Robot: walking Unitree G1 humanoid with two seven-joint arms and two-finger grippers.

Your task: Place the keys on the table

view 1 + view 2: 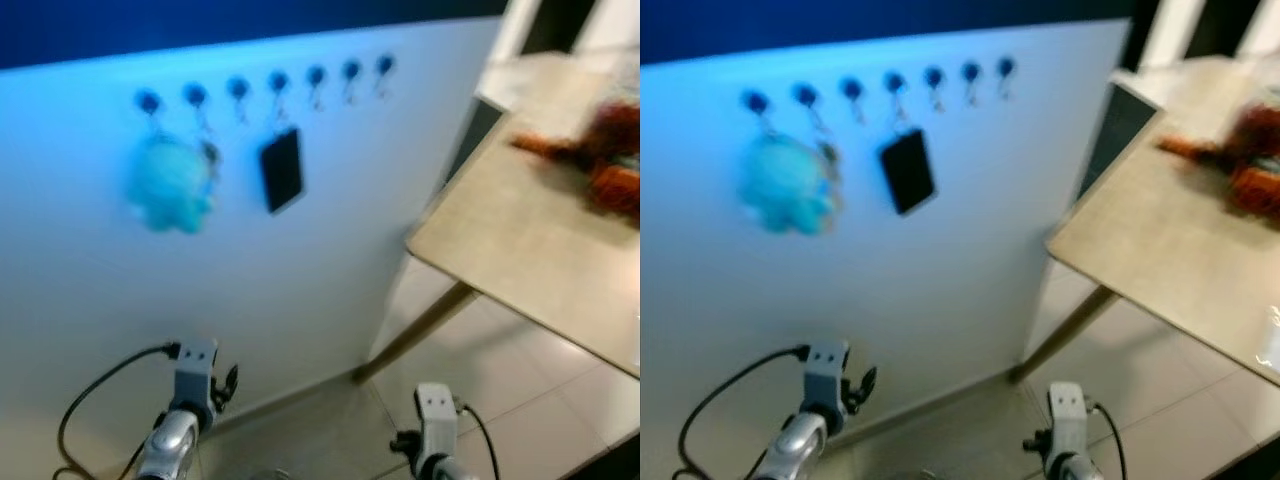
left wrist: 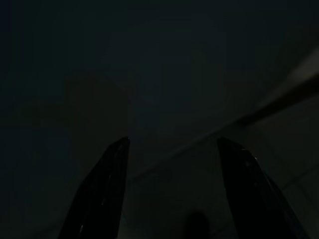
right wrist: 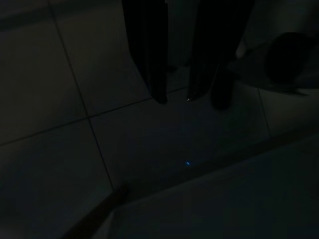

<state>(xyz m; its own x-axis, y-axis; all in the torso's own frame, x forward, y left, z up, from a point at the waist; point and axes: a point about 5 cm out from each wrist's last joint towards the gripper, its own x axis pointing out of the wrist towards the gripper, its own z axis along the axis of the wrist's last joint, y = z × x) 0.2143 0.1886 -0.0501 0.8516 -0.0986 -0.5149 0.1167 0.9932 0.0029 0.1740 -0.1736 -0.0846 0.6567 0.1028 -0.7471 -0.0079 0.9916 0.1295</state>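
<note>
Wall panel (image 1: 300, 280) ahead, row of hooks (image 1: 270, 85) along its top, plush keyring (image 1: 172, 185) hanging at left, card-shaped tag (image 1: 282, 170) to its right, table (image 1: 520, 240) at right, blurred clutter (image 1: 600, 155) on its far end.

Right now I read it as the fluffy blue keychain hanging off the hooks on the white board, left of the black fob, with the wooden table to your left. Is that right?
Not quite: the wooden table stands to my right, as the left eye view shows. The rest holds: the fluffy blue keychain hangs from the hooks on the white board, left of the black fob.
</note>
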